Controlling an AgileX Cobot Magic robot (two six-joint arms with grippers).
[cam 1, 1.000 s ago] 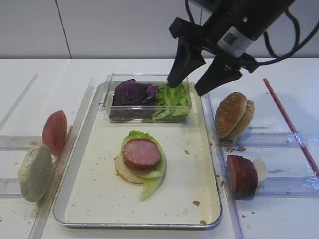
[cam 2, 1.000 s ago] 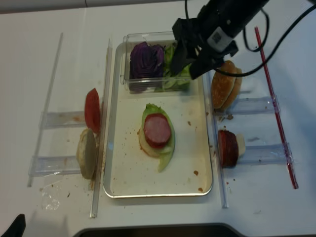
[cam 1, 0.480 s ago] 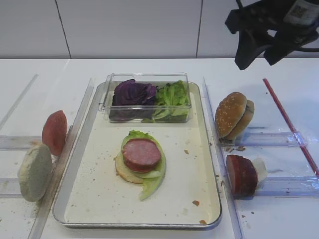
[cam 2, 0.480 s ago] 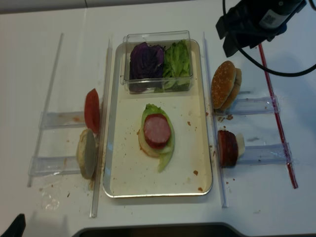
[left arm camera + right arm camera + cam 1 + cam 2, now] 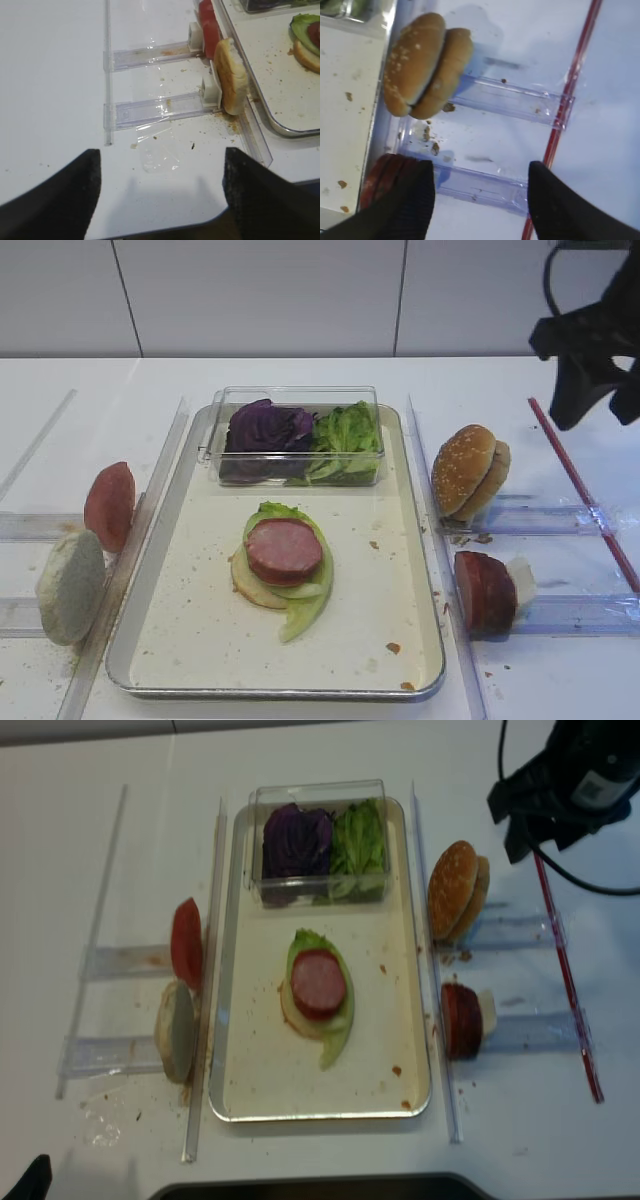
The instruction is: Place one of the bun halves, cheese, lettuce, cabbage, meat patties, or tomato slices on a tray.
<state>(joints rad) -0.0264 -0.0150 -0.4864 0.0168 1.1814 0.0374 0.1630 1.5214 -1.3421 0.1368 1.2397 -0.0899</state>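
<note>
The right gripper (image 5: 598, 390) hangs high over the right side of the worktop (image 5: 520, 390), beyond the buns (image 5: 470, 471), tips pointing down. Its jaws stand wide apart and hold nothing; the wrist view shows bare worktop and clear rails (image 5: 510, 97) between them. The left gripper (image 5: 160, 200) hovers high over the near left worktop, its jaws also spread and empty. On the tray (image 5: 200, 640) sits a bun half, lettuce (image 5: 300, 612) and a patty (image 5: 284, 550), stacked.
</note>
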